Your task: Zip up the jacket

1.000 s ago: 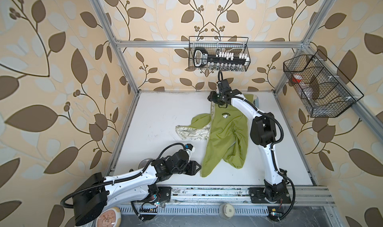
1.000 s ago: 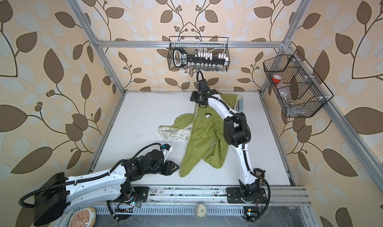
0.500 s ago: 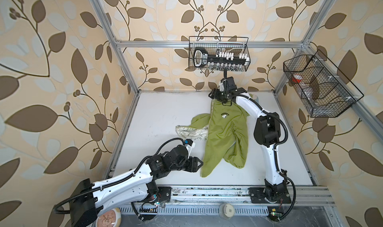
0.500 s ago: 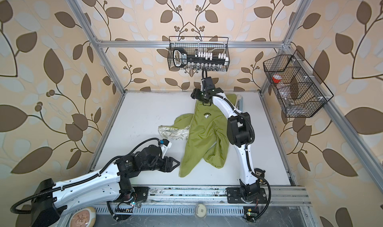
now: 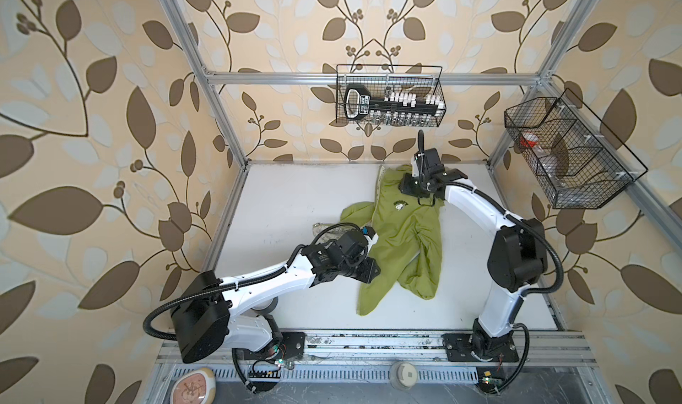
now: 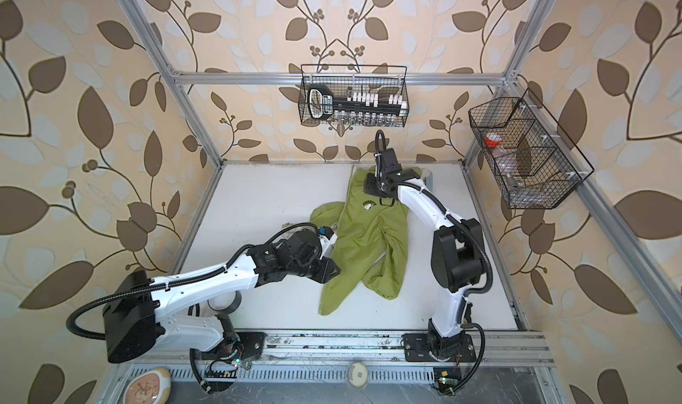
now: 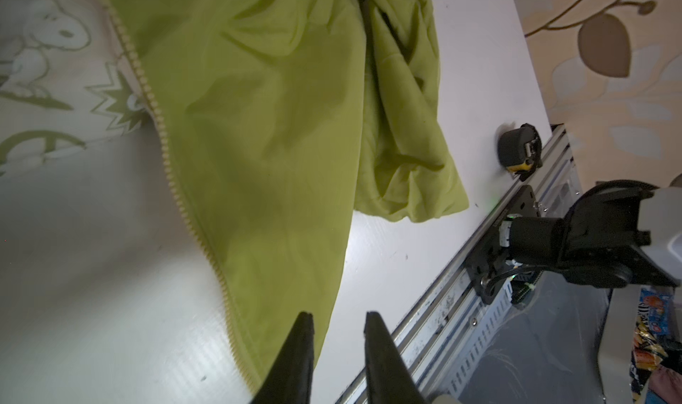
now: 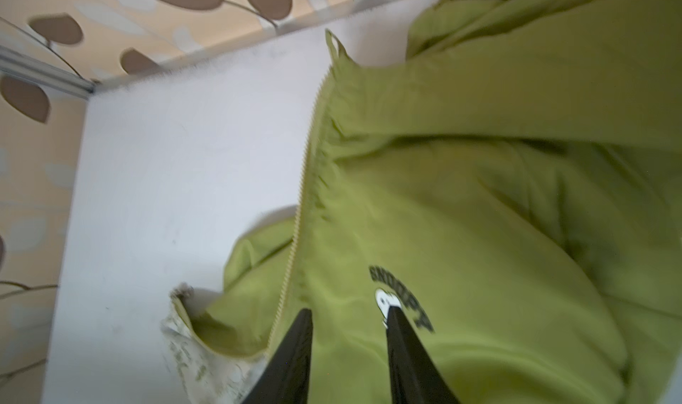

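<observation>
The jacket (image 5: 402, 236) lies unzipped on the white table (image 5: 295, 199). Reading a top view as a clock face, it stretches from about 12 o'clock near the back wall down toward 6 o'clock, just right of the table's centre, with one sleeve (image 5: 356, 212) flopped out to its 9 o'clock side. The left gripper (image 7: 337, 315) sits at the jacket's 8 o'clock edge, raised well above the hem corner. Its fingers stand a little apart, with the fabric's edge and bare table showing between them, pinching nothing. The cream zipper teeth (image 7: 177, 184) run along the edge beside it, with patterned lining (image 7: 55, 88) beyond. The right gripper (image 8: 350, 311) is over the jacket's 12 o'clock end. Its fingers are spread above the green cloth beside the chest logo (image 8: 406, 302), and that view is blurred.
</observation>
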Robot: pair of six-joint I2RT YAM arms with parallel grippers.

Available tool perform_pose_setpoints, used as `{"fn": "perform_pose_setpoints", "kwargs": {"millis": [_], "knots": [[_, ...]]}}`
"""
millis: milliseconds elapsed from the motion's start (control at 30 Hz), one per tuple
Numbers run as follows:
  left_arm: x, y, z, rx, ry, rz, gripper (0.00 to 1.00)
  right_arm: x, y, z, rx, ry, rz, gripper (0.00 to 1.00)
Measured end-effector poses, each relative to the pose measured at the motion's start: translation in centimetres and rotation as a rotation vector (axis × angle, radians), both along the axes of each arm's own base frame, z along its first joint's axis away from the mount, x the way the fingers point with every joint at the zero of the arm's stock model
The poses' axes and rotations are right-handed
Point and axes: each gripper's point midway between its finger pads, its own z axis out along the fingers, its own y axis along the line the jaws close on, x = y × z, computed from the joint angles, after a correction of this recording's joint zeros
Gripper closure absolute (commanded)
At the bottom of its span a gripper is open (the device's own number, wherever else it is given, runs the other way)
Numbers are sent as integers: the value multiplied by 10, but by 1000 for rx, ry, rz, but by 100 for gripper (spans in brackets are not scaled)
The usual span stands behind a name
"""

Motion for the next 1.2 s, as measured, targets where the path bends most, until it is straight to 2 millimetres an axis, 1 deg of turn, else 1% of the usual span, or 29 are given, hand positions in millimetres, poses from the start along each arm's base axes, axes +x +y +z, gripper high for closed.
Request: {"fn": "perform_pose_setpoints", "kwargs": {"millis": [67, 133, 267, 367, 433, 500, 567, 733, 800, 900, 933, 1000, 1033, 1133, 1200], "knots": [[14, -7, -8, 6, 19, -1, 77, -23, -2, -14, -1, 24, 9, 83], [28, -8, -18, 15, 43, 7, 78, -45, 0, -30, -4, 53, 28, 86], [59, 1, -40, 26, 98, 54, 80, -88, 10, -73, -17, 131, 75, 88], [77, 10, -49, 18, 125, 90, 80, -111, 9, -101, -30, 188, 92, 90], [86, 15, -53, 1, 141, 109, 80, -121, 5, -114, -38, 216, 87, 92], [96, 20, -55, -22, 152, 137, 80, -127, 2, -123, -44, 232, 79, 94], [104, 26, -57, -39, 154, 164, 79, -128, 0, -126, -46, 234, 74, 94], [116, 44, -64, -39, 179, 238, 76, -122, 2, -123, -33, 206, 71, 94], [119, 50, -65, -28, 186, 259, 76, -121, 3, -122, -30, 199, 70, 92], [121, 58, -65, 1, 198, 279, 70, -120, 3, -122, -29, 198, 71, 87], [123, 59, -63, 10, 195, 283, 65, -121, 4, -122, -30, 199, 72, 85], [127, 62, -53, 26, 175, 295, 51, -121, 4, -120, -30, 196, 73, 78], [128, 65, -46, 38, 156, 303, 47, -122, 4, -117, -28, 190, 76, 74], [133, 80, -11, 61, 69, 347, 42, -121, 5, -101, -14, 152, 81, 63], [139, 91, 14, 58, 12, 392, 42, -120, 7, -89, -2, 122, 85, 58]]}}
